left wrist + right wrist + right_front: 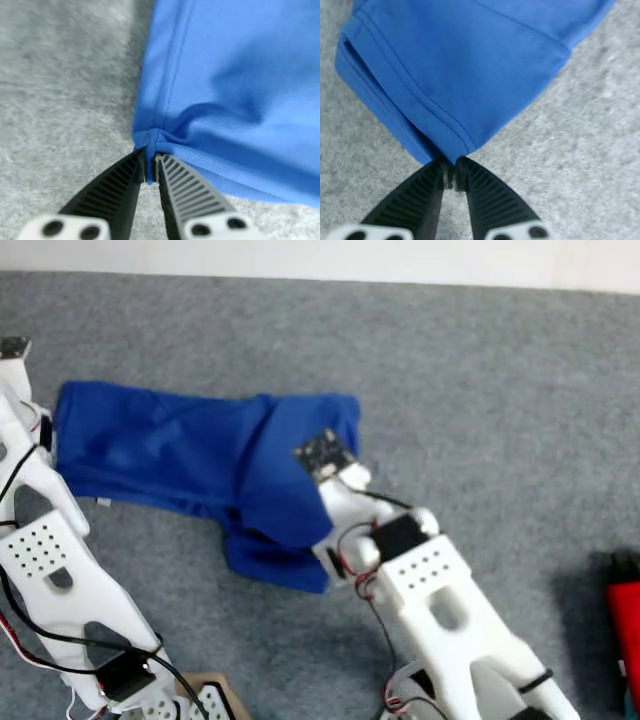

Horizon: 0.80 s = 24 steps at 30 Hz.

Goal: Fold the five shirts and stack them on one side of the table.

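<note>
Clamping blue shirt (pixel 180 455) corners: L gripper (pixel 151 161), R gripper (pixel 452 169); folds hide lower layers.

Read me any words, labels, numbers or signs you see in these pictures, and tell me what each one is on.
None can be read.
The blue shirt bears no print.
The dark board on an arm's wrist has pale specks, too small to read.

shirt (pixel 190 455) — blue cloth, matt, fine knit | table (pixel 480 390) — grey carpet, rough | arm (pixel 432 572): white smooth plastic | left gripper (pixel 150 157) fingers (pixel 120 182): black ribbed plastic
</note>
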### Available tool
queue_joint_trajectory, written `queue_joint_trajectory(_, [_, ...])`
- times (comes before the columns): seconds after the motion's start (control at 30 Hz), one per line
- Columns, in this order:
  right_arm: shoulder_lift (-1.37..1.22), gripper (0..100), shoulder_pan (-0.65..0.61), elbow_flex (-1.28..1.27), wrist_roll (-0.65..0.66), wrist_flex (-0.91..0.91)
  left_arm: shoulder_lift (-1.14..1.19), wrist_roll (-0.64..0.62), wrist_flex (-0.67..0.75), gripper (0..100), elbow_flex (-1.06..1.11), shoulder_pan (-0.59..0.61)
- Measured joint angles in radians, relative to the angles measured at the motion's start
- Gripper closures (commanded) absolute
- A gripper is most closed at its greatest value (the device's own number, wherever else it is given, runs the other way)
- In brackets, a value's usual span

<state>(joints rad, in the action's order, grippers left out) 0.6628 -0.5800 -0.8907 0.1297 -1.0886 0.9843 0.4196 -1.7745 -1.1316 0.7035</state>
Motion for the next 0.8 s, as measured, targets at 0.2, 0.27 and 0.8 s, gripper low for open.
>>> queue_joint_trajectory(0.2, [0.057, 99.2, -0.054, -0.13, 0.0, 0.095, 0.0, 0.008, 0.003, 100, 0.023, 0.0])
queue_joint_trajectory(0.27, [0.063, 99.2, -0.072, -0.14, -0.005, 0.117, -0.005, -0.029, 0.003, 100, 0.025, 0.0])
queue_joint_trajectory(0.8, [0.068, 99.2, -0.109, -0.232, -0.028, 0.199, -0.074, -0.109, 0.002, 100, 0.032, 0.02])
